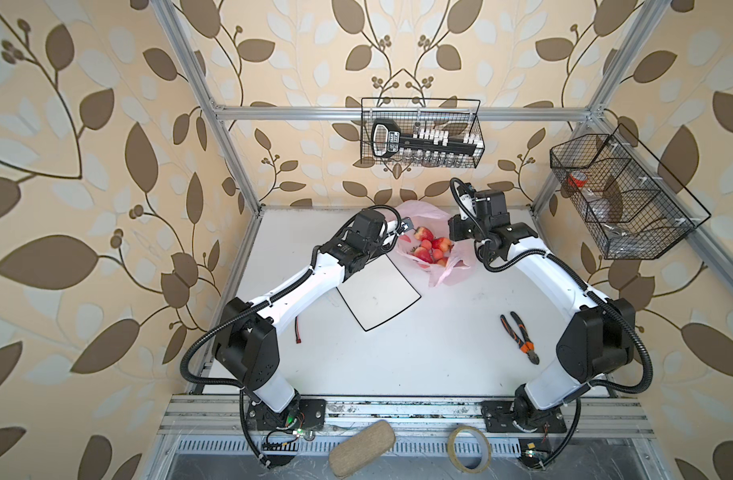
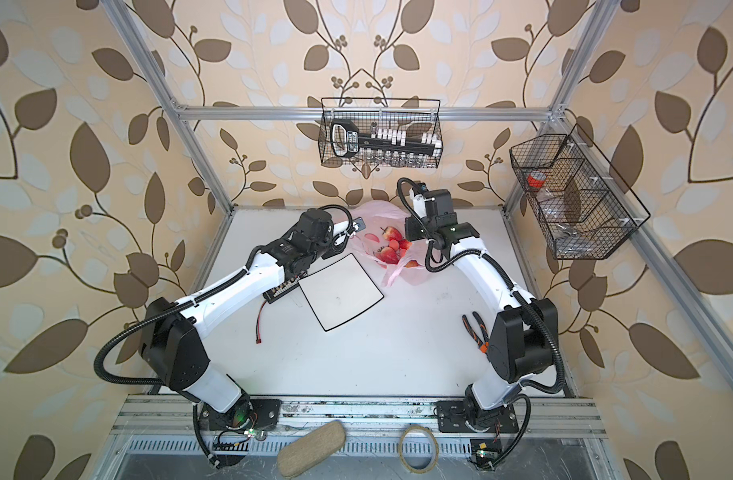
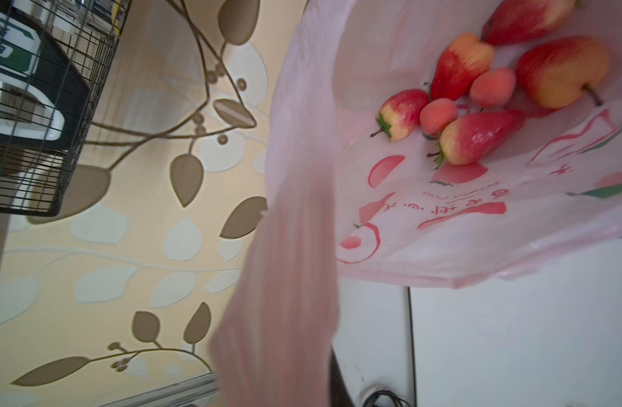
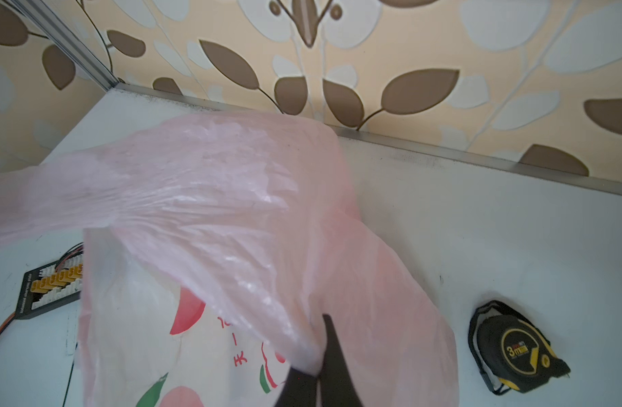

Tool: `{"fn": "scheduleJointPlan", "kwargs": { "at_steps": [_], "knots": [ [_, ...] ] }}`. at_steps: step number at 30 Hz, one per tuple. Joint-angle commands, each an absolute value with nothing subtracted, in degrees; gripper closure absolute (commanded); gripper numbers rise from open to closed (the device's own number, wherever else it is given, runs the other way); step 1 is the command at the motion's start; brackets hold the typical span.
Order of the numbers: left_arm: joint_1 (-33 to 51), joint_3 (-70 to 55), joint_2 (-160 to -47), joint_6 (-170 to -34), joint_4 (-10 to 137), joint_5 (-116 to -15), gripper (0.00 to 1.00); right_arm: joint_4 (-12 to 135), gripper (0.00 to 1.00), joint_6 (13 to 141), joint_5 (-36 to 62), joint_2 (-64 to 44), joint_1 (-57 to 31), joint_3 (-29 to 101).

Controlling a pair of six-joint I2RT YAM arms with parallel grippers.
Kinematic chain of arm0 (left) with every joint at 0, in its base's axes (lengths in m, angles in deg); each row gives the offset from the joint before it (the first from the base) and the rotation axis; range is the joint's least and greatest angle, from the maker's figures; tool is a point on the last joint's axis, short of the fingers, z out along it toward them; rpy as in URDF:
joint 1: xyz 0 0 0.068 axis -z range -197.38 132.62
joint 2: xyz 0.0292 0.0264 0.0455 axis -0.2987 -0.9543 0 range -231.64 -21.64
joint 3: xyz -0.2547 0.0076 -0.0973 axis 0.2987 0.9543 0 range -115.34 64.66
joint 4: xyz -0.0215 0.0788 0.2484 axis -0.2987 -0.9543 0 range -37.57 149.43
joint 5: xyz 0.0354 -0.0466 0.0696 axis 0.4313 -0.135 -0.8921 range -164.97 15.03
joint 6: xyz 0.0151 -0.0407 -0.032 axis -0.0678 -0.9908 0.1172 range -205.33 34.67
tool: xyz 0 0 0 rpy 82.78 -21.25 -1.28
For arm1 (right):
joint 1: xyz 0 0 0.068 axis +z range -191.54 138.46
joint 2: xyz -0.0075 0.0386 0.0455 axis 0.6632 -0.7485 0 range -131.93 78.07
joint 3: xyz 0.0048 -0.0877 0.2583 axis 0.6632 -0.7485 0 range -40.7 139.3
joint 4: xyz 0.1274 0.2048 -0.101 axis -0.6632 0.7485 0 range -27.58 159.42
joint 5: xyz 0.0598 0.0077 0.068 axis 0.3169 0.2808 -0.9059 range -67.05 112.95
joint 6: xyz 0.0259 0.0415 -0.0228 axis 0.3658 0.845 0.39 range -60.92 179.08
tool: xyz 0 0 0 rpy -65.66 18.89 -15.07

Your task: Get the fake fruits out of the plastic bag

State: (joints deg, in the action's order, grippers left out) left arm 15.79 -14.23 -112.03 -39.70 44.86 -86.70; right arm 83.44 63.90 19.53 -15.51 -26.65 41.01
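Note:
The pink plastic bag (image 1: 423,212) lies open at the back middle of the table, stretched between both grippers. Inside it lie the fake fruits (image 1: 433,248): red strawberries (image 3: 478,135) and small round peaches (image 3: 438,114), bunched together. My left gripper (image 1: 407,226) is at the bag's left rim. In the left wrist view a blurred pink band of bag (image 3: 284,317) runs into its jaws and hides them. My right gripper (image 4: 318,366) is shut on a gathered fold of the bag (image 4: 214,183) at the right rim, dark fingers (image 4: 337,380) pinching the film.
A white square plate (image 1: 381,291) lies just in front of the bag, partly under the left arm. A connector board (image 2: 279,291) with a red wire sits left of it. Pliers (image 1: 518,336) lie front right, a tape measure (image 4: 514,349) behind the right arm. Wire baskets (image 1: 420,133) hang on the frame.

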Motion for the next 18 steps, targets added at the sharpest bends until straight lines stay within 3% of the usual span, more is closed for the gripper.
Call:
{"fn": "scheduleJointPlan", "kwargs": {
  "at_steps": [1, 3, 6, 9, 12, 18],
  "knots": [
    [15.0, -16.1, -106.9, -53.6, 38.0, -74.1, 1.0, 82.7, 0.94, 63.4, 20.9, -13.7, -26.2, 37.7],
    [14.8, -14.2, -105.9, -61.6, 39.2, -70.4, 1.0, 82.2, 0.86, 64.4, 20.8, -13.0, -26.0, 36.2],
    [14.6, -12.3, -105.1, -74.5, 41.6, -67.1, 1.0, 82.2, 0.6, 65.9, 20.2, -11.8, -26.0, 35.3],
    [14.4, -10.7, -104.6, -85.7, 43.8, -65.6, 1.0, 82.8, 0.43, 68.8, 21.3, -9.0, -26.7, 36.6],
    [14.4, -9.3, -104.6, -93.6, 45.8, -63.8, 1.0, 82.6, 0.37, 71.4, 21.2, -5.1, -27.1, 38.6],
    [14.4, -8.1, -105.1, -101.3, 48.7, -60.1, 1.0, 82.2, 0.39, 72.6, 18.4, 1.3, -24.5, 39.0]
  ]
}}
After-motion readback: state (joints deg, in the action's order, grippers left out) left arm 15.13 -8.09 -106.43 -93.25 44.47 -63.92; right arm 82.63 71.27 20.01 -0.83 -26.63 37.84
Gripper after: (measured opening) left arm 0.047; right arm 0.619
